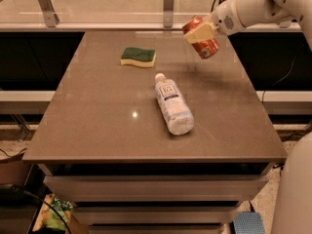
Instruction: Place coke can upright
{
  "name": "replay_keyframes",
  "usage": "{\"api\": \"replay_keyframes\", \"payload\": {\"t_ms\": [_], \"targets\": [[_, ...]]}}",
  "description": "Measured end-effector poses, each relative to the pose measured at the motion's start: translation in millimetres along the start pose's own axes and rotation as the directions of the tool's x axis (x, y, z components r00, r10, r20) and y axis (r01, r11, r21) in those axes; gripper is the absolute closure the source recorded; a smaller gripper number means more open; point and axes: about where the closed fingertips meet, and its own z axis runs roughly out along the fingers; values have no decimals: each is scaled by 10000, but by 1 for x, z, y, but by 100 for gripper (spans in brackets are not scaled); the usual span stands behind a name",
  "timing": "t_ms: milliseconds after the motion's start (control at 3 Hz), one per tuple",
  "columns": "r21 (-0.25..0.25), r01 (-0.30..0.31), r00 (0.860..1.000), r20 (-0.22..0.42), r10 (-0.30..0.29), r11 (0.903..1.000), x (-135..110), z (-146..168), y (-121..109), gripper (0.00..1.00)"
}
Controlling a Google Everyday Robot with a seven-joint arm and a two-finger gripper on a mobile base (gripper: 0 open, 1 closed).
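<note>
The coke can point(204, 44) is a small red can with silver ends. It hangs tilted in the air above the far right part of the table point(102, 116). My gripper point(201, 33) comes in from the upper right on a white arm and is shut on the can, with a cream finger point(200, 32) across the can's side. The can is clear of the table top.
A clear plastic bottle with a white label point(172, 103) lies on its side near the table's middle. A green and yellow sponge point(138, 56) lies at the far middle. A metal rail and glass panel point(168, 6) run behind the table.
</note>
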Motion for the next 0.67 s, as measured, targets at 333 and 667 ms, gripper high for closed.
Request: {"api": "replay_keyframes", "payload": {"t_ms": [333, 667], "targets": [[-108, -468, 9975, 534, 473, 9988, 1, 1, -4, 100], [-169, -911, 9888, 1168, 925, 9957, 8, -2, -8, 100]]}}
